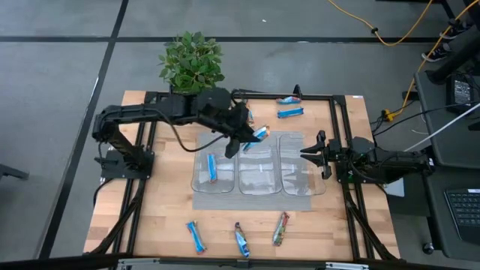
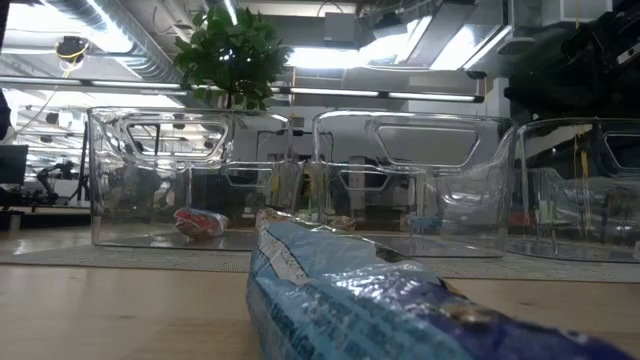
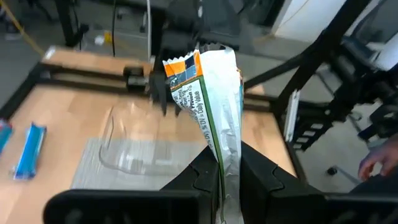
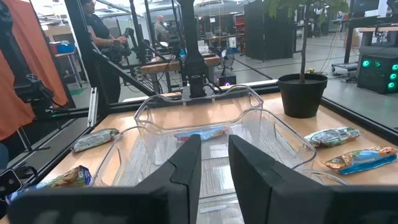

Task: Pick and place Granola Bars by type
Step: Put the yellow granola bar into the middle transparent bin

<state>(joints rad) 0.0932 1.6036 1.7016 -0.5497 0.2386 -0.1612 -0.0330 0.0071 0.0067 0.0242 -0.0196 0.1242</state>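
Observation:
My left gripper (image 1: 244,142) hangs over the far rim of the middle clear bin (image 1: 259,174) and is shut on a silver-white granola bar (image 3: 211,106) that has an orange corner. The left bin (image 1: 212,174) holds one blue bar (image 1: 212,166), lying flat on its floor. Two blue bars (image 1: 290,112) lie by the table's far edge. Three more bars (image 1: 241,240) lie along the near edge. My right gripper (image 1: 311,154) is open and level at the right bin's (image 1: 300,171) right rim, touching nothing. My left gripper pinches the silver-white bar between its two fingers (image 3: 261,177) at one end of the wrapper (image 3: 225,155). The rest of the bar sticks out beyond the fingertips. It is lifted clear, above the bins.
Three clear bins stand side by side on a grey mat (image 1: 202,201) in the table's middle. A potted plant (image 1: 191,64) stands at the far edge. A black frame (image 1: 341,135) borders the table. In the low view a blue bar (image 2: 340,300) lies close in front.

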